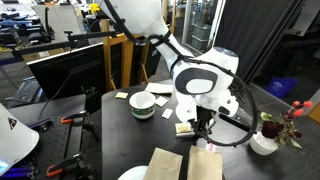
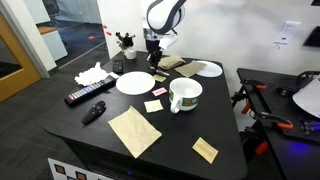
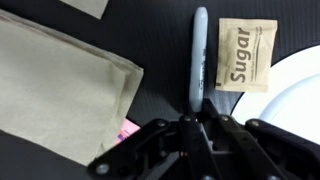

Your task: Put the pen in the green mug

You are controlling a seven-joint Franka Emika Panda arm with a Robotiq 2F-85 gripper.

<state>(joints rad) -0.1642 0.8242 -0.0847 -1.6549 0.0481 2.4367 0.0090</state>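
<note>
Lengthwise, pen (image 3: 199, 55) straight beyond gripper (image 3: 197, 120).

Arm (image 1: 200, 80) bent over, gripper (image 1: 203, 125) pointed downward

The arm is seen reached forward and folded at the wrist; the gripper (image 2: 153, 57) is held low in both exterior views; in the wrist view its fingers (image 3: 170, 135) are drawn close together; they are not fully closed.

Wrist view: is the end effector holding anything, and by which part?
Yes: the pen, held by its near end.
</note>
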